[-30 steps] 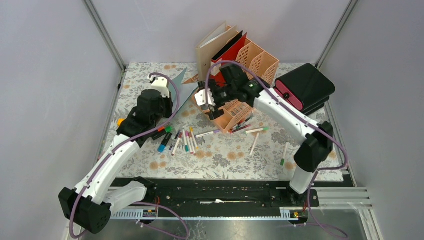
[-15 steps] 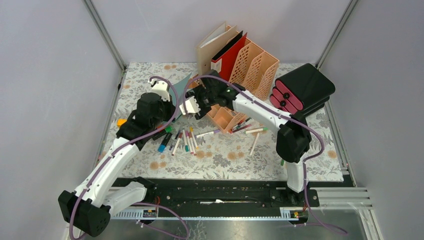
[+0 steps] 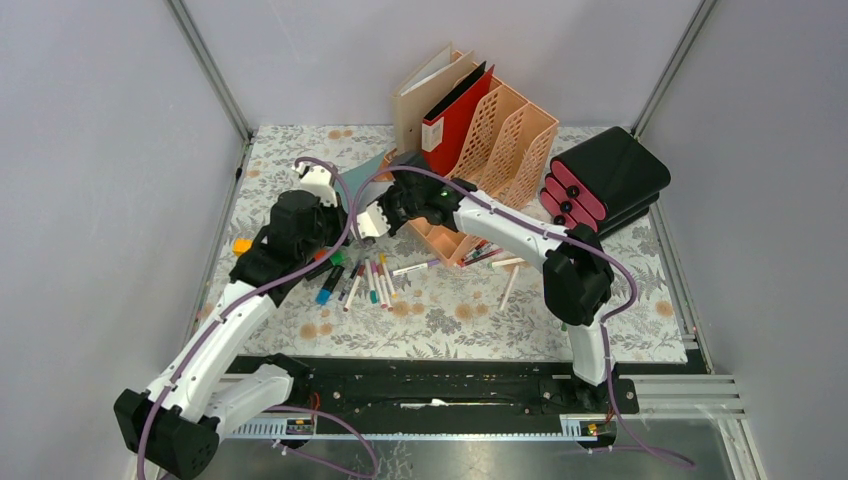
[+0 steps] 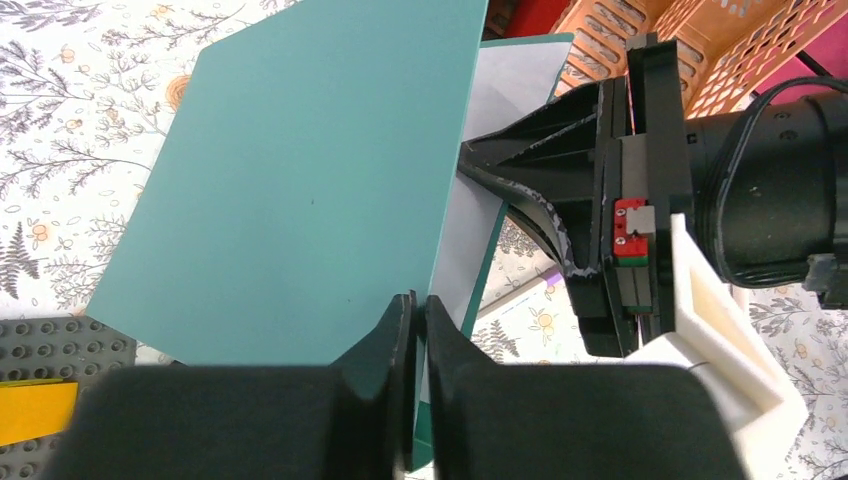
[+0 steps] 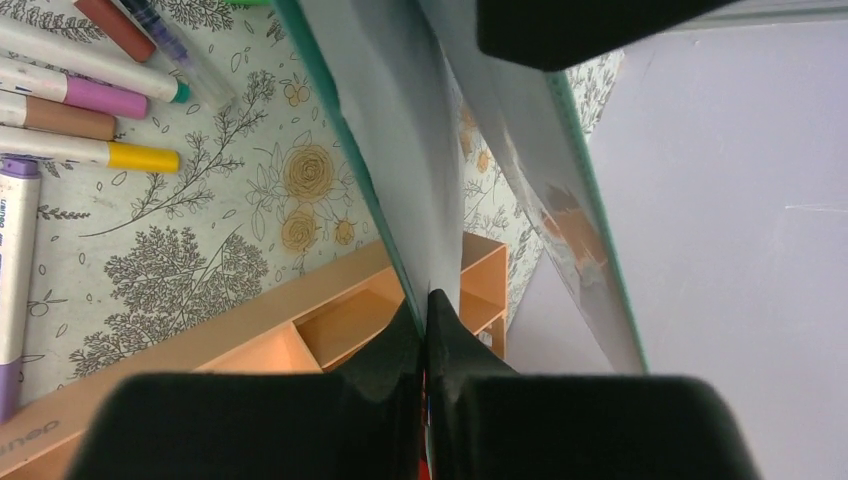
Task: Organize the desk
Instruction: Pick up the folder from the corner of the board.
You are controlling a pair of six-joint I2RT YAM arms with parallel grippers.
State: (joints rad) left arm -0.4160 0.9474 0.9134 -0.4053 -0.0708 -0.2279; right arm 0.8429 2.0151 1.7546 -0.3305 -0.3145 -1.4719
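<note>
The desk point(image 3: 450, 305) wears a leaf-and-flower cloth. A teal folder point(image 3: 366, 168) with a white inside stands half open on it, back left of centre. My left gripper point(image 3: 338, 203) is shut on the edge of the folder's front cover point(image 4: 300, 180), the fingertips point(image 4: 420, 300) pinching it. My right gripper point(image 3: 378, 200) is shut on the folder's other cover point(image 5: 400, 150), its tips point(image 5: 424, 300) closed over the sheet's lower edge. In the left wrist view the right gripper point(image 4: 468, 162) sits just right of the folder.
Several markers point(image 3: 370, 280) lie scattered mid-desk. A peach pen organiser point(image 3: 450, 238) sits right of the grippers, a peach file rack point(image 3: 515, 135) with beige and red folders point(image 3: 445, 100) behind it. A black case point(image 3: 605, 180) lies at the right. A grey studded plate point(image 4: 50, 340) is near left.
My right arm swung left from the pen organiser to the teal folder and its jaws closed on a cover. The left gripper kept its hold and barely shifted.
</note>
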